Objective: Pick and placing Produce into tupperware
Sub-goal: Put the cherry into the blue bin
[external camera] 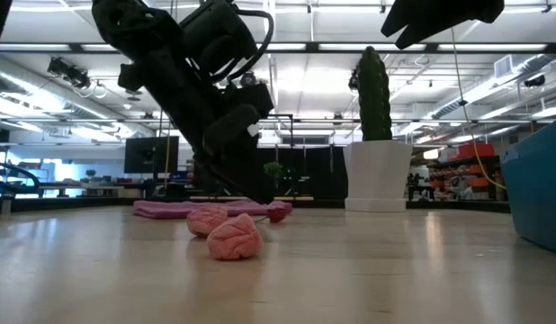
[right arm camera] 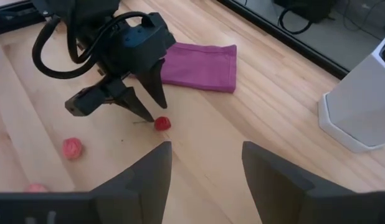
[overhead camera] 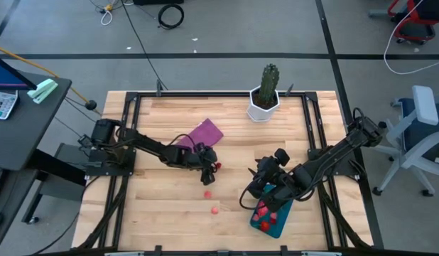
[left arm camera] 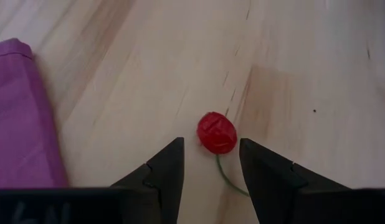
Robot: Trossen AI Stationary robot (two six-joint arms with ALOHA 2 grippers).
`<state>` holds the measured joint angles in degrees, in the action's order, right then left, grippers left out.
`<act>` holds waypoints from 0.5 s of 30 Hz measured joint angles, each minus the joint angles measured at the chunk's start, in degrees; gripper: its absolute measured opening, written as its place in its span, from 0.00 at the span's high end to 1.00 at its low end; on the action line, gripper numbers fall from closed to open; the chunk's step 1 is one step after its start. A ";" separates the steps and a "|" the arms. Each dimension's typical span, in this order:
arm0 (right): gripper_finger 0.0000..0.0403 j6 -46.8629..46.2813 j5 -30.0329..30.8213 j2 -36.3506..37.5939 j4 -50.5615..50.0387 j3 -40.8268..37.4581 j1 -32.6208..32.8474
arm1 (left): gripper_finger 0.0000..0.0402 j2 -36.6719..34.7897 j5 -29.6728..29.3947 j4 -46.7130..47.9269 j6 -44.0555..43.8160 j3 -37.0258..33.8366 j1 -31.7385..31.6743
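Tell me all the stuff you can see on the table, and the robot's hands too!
Cherry: one, red with a green stem, mid-table, just ahead of the left fingers.
Pink pieces: two, loose on the wood near the front.
Tupperware: one, teal, front right, holding several red and pink pieces.
Cloth: one, purple, flat, behind the left gripper.
Cactus: one, green, in a white pot at the back edge.
Left gripper: open, low at the cherry.
Right gripper: open, above the tupperware.
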<state>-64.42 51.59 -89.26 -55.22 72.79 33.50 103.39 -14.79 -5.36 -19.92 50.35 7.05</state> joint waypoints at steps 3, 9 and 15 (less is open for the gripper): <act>0.49 0.00 0.00 0.00 0.02 0.00 0.00 | 0.60 0.18 0.00 0.06 0.17 0.00 -0.13; 0.49 0.07 0.00 -0.02 0.02 0.00 0.00 | 0.60 0.20 0.00 0.00 0.95 0.00 -0.18; 0.49 0.11 0.00 -0.02 0.06 0.00 0.00 | 0.60 3.24 0.01 -3.00 1.15 -0.07 -0.18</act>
<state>-64.31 51.59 -89.27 -55.16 72.79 33.50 106.64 -14.77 -8.37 -18.78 50.28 6.87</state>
